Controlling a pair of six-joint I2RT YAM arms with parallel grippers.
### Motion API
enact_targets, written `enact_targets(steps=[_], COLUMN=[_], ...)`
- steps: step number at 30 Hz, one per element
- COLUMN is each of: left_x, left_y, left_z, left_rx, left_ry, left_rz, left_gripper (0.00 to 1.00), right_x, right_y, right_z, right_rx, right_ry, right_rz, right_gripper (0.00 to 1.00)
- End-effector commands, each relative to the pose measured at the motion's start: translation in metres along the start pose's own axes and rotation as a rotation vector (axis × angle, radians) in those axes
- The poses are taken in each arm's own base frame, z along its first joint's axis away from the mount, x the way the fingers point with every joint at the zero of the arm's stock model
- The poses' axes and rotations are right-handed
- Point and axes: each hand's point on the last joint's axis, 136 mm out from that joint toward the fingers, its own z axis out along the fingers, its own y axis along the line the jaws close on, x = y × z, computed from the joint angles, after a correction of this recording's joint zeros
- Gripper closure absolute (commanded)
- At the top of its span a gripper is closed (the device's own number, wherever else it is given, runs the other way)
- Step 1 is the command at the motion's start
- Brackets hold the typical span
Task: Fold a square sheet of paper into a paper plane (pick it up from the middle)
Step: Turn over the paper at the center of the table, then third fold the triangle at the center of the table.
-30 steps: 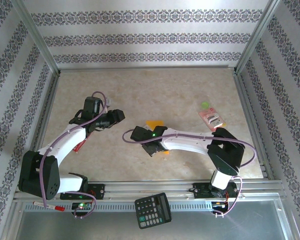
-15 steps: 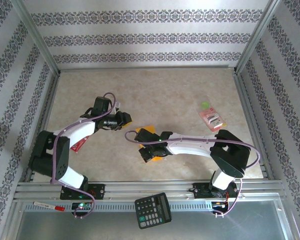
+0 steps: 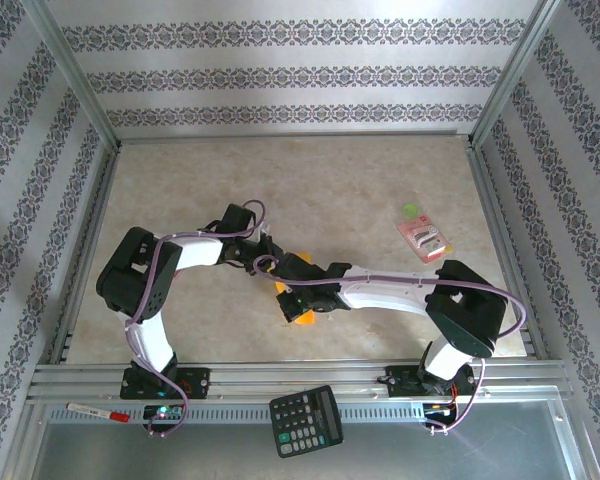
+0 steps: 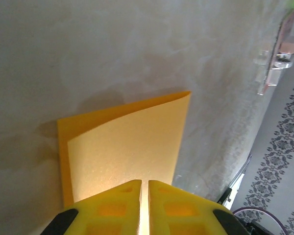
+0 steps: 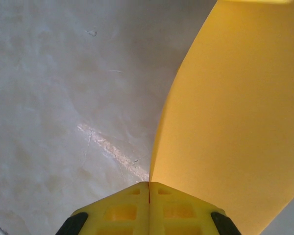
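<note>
Both arms have drawn together since a second ago. Near the front rail lies the calculator [image 3: 306, 421]. Beyond it, mid-table, the right gripper [image 5: 149, 185] pinches and the left gripper [image 4: 144, 183] closes on the curved square sheet of paper [image 4: 127, 147].

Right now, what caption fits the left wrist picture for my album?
Left pincer closing on a curved orange-yellow paper sheet over the beige table.

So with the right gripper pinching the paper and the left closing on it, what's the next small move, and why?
Probably ease the square sheet of paper down onto the table and flatten it: left gripper is closing on it and right gripper is shut on it, and it looks doubled over yet bowed.
</note>
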Motion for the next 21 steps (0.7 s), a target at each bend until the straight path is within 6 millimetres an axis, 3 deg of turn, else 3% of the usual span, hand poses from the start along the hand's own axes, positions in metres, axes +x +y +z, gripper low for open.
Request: enact_targets(steps=[1, 11, 21], left_x=[-0.004, -0.003, -0.002], left_y=[0.0, 0.014, 0.019], left_z=[0.004, 0.012, 0.015], left_rx=[-0.008, -0.046, -0.055], left_ry=[0.007, 0.024, 0.034], left_rz=[0.044, 0.047, 0.043], left_gripper=[0.89, 0.9, 0.91], right_x=[-0.001, 0.003, 0.006], right_y=[0.0, 0.001, -0.005], right_z=[-0.004, -0.004, -0.01], right_rx=[-0.034, -0.105, -0.106], right_ry=[-0.013, -0.027, -0.048], right_rz=[0.024, 0.06, 0.061], right_gripper=[0.96, 0.85, 0.82])
